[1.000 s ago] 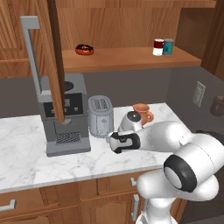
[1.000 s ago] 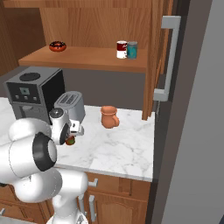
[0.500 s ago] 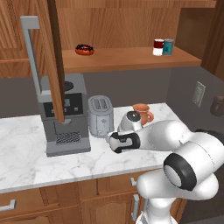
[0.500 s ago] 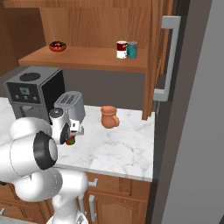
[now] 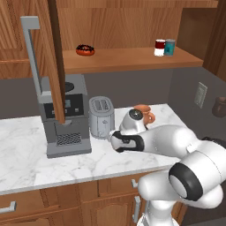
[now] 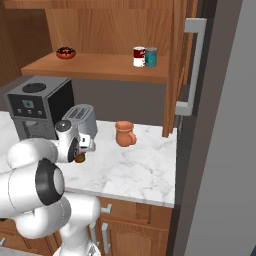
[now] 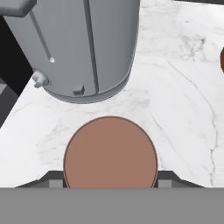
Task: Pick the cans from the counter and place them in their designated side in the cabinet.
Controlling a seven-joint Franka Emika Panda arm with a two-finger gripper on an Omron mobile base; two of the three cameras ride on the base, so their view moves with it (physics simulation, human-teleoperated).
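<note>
My gripper (image 7: pixel 110 183) holds the reddish-brown can (image 7: pixel 110 151) just off the counter (image 7: pixel 183 100), a finger (image 7: pixel 52 178) pressed to either side of it, clenched on the can. The grey toaster (image 7: pixel 87 43) stands just beyond at twelve o'clock. From the right base view, the white can (image 6: pixel 139 56) sits on the cabinet (image 6: pixel 100 67) shelf beside a teal can (image 6: pixel 151 57).
</note>
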